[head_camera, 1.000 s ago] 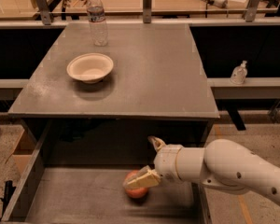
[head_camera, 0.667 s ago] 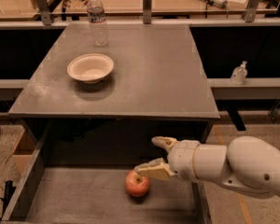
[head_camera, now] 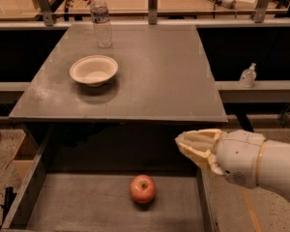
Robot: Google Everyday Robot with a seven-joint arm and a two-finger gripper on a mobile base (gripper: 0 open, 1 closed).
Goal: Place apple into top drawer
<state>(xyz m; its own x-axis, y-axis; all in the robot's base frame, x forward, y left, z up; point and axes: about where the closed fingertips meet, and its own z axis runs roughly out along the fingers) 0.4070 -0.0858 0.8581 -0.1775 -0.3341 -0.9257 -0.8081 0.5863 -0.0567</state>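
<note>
While the apple (head_camera: 143,189) rests on the floor of the open top drawer (head_camera: 82,204), just right of its middle, my gripper (head_camera: 183,143) hangs above and to the right, not touching it; how wide it stands, I cannot tell.

Warm, dim overhead light catches the pale gripper (head_camera: 199,148) above the right wall of the top drawer (head_camera: 87,204); below-left of it, the apple (head_camera: 143,188) sits on a soft shadow.

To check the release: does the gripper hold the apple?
No, the apple lies on the drawer bottom, and the gripper hangs above and right of it, apart.
</note>
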